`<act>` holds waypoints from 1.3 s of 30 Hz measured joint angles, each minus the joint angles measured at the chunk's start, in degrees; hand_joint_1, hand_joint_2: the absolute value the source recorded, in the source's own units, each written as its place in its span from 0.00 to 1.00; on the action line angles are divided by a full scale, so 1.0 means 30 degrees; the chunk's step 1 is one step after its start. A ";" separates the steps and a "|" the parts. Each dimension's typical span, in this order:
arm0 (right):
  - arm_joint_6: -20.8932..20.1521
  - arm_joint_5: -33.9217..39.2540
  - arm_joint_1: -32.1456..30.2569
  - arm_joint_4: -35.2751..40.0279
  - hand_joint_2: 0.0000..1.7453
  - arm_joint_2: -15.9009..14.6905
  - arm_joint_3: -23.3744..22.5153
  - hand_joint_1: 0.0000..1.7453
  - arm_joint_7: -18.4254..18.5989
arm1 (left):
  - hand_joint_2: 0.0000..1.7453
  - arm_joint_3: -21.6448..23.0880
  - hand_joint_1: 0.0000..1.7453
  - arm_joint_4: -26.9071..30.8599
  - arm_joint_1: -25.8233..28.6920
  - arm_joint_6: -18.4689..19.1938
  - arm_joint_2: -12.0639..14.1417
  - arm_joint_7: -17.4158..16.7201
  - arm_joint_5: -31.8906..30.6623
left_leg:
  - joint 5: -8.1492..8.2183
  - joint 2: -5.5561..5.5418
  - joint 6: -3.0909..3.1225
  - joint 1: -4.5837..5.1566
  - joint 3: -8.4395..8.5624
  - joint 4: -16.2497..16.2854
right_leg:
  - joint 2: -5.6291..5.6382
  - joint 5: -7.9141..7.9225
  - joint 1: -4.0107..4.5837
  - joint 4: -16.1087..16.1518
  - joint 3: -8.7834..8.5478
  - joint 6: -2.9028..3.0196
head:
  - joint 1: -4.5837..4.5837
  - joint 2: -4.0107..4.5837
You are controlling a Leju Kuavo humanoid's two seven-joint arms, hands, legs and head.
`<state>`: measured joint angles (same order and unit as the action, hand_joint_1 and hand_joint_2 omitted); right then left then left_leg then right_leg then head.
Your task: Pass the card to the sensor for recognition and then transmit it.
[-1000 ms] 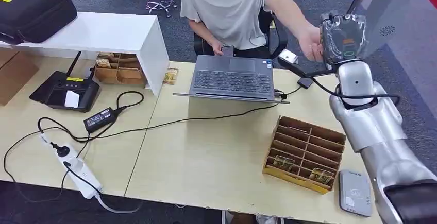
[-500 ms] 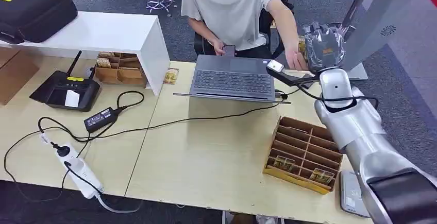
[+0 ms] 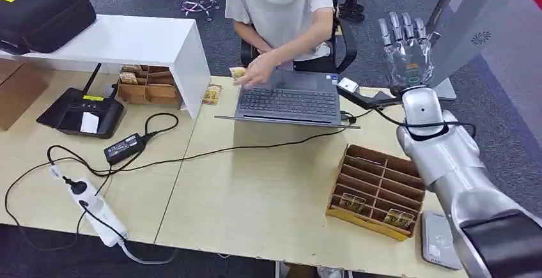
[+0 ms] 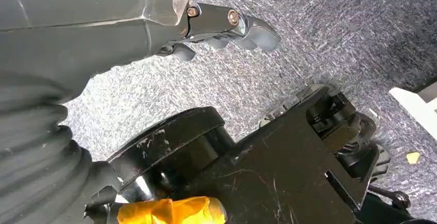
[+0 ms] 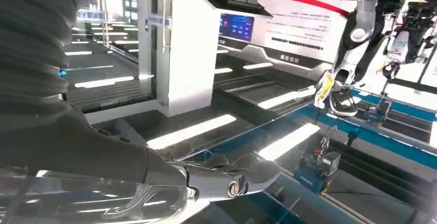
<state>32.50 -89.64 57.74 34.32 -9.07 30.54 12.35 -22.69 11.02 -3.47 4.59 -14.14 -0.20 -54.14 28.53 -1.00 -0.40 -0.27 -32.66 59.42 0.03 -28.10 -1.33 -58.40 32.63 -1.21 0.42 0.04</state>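
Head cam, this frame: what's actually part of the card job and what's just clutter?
Job:
card, in the person's hand
grey sensor pad
wooden card rack
right hand, raised, holding nothing

Clutter:
laptop
router
power adapter
power strip
black case

An open laptop (image 3: pixel 289 99) sits at the far edge of the light wood surface (image 3: pixel 255 195). To its left stand a white shelf (image 3: pixel 128 45), a black router (image 3: pixel 82 112), a power adapter (image 3: pixel 123 148) and a white power strip (image 3: pixel 96 211). A black case (image 3: pixel 38 6) rests on the shelf.
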 joint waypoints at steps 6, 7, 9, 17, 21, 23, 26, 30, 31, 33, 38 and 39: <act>-0.0358 0.0277 0.0953 -0.0219 1.00 -0.3210 -0.0431 0.00 -0.0811 | 1.00 -0.0110 0.00 0.0000 0.0081 -0.0058 0.0007 -0.0022 0.0373 | -0.0005 -0.0089 0.0016 0.0008 -0.0061 0.0067 | -0.0087 0.0004 -0.0008 0.0014 0.0000 -0.0009 | -0.0007 0.0000; -0.0553 0.0262 0.1211 -0.0291 1.00 -0.4033 -0.0568 0.00 -0.1187 | 1.00 -0.0225 0.00 0.0000 0.0090 -0.0058 0.0007 -0.0044 0.0474 | -0.0001 -0.0106 0.0024 0.0011 -0.0065 0.0085 | -0.0104 0.0005 -0.0009 0.0021 0.0006 -0.0011 | 0.0000 0.0000; -0.0721 0.0123 0.1660 -0.0416 1.00 -0.5805 -0.0832 0.00 -0.1845 | 1.00 -0.0503 0.00 0.0000 0.0124 -0.0051 0.0007 0.0008 0.0620 | 0.0001 -0.0209 0.0029 0.0009 -0.0110 0.0103 | -0.0197 -0.0004 -0.0009 0.0029 -0.0006 -0.0026 | 0.0007 0.0000; -0.1130 0.0692 0.2328 -0.1042 1.00 -1.1456 -0.1560 0.00 -0.2696 | 1.00 -0.1261 0.00 0.0000 0.0238 -0.0044 0.0029 0.0102 0.0882 | 0.0069 -0.0081 0.0126 0.0014 -0.0102 0.0103 | -0.0076 -0.0008 -0.0008 0.0047 0.0003 -0.0052 | 0.0000 0.0000; -0.1953 0.1138 0.1543 -0.1071 0.00 -1.3439 -0.1786 0.00 -0.1376 | 1.00 -0.1465 0.00 0.0000 0.0235 -0.0131 0.0000 -0.0117 0.0919 | 0.0057 -0.0181 0.0140 0.0005 -0.0065 0.0129 | -0.0191 -0.0042 0.0001 0.0068 -0.0011 -0.0103 | 0.0007 0.0000; -0.1397 0.1867 0.0421 -0.1203 0.00 -1.5093 -0.2333 0.00 -0.1137 | 1.00 -0.1588 0.00 0.0000 0.0260 -0.0189 -0.0051 -0.0248 0.0933 | 0.0047 -0.0339 0.0160 -0.0001 -0.0128 0.0110 | -0.0347 -0.0067 0.0006 0.0066 -0.0072 -0.0126 | 0.0000 0.0000; -0.1093 0.1719 -0.1678 -0.1567 1.00 -1.6950 -0.3178 0.00 0.0213 | 1.00 -0.1647 0.00 0.0000 0.0244 -0.0306 -0.0102 -0.0357 0.0845 | 0.0075 -0.0365 0.0184 0.0010 -0.0147 0.0083 | -0.0374 -0.0085 0.0001 0.0073 -0.0080 -0.0139 | 0.0051 0.0000; -0.2151 0.1953 -0.6602 -0.2354 1.00 -1.8770 -0.5133 0.00 0.2442 | 1.00 -0.1785 0.00 0.0000 0.0220 -0.0445 -0.0204 -0.0568 0.0707 | 0.0195 -0.0395 0.0224 -0.0028 -0.0245 -0.0018 | -0.0410 -0.0183 0.0018 0.0100 -0.0241 -0.0159 | 0.0124 0.0000; -0.2559 0.1989 -0.8035 -0.2617 1.00 -1.9034 -0.5890 0.00 0.2909 | 1.00 -0.1800 0.00 0.0000 0.0231 -0.0444 -0.0241 -0.0692 0.0678 | 0.0204 -0.0289 0.0228 -0.0061 -0.0059 0.0029 | -0.0296 -0.0129 0.0034 0.0159 -0.0264 -0.0153 | -0.0023 -0.0007; -0.3813 0.1807 -1.0277 -0.3097 1.00 -1.8637 -0.7223 0.00 0.4002 | 1.00 -0.1843 0.00 0.0000 0.0171 -0.0444 -0.0291 -0.0758 0.0583 | 0.0191 -0.0345 0.0217 -0.0056 -0.0096 -0.0026 | -0.0329 -0.0220 0.0021 0.0139 -0.0323 -0.0167 | 0.0074 0.0000; -0.5326 0.1268 -1.5256 -0.4854 1.00 -1.6619 -1.0290 0.00 0.5902 | 1.00 -0.1909 0.00 0.0000 0.0141 -0.0393 -0.0452 -0.1042 0.0306 | 0.0274 -0.0244 0.0240 -0.0044 0.0276 -0.0018 | -0.0262 -0.0216 0.0045 0.0228 -0.0489 -0.0166 | -0.0168 0.0000; -0.5595 0.1282 -1.5882 -0.5163 1.00 -1.5994 -1.0824 0.00 0.6052 | 1.00 -0.1916 0.00 0.0000 0.0104 -0.0379 -0.0488 -0.1100 0.0227 | 0.0281 -0.0261 0.0242 -0.0039 0.0303 0.0061 | -0.0261 -0.0218 0.0038 0.0271 -0.0469 -0.0174 | -0.0123 0.0000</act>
<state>15.72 -85.79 10.09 18.83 -57.05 -1.94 30.51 -28.44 11.02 -3.16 3.45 -15.61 -3.50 -53.46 29.37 -1.79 0.33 -0.38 -31.75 59.60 -0.76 -28.76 -1.22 -57.59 31.22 -1.73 0.05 0.04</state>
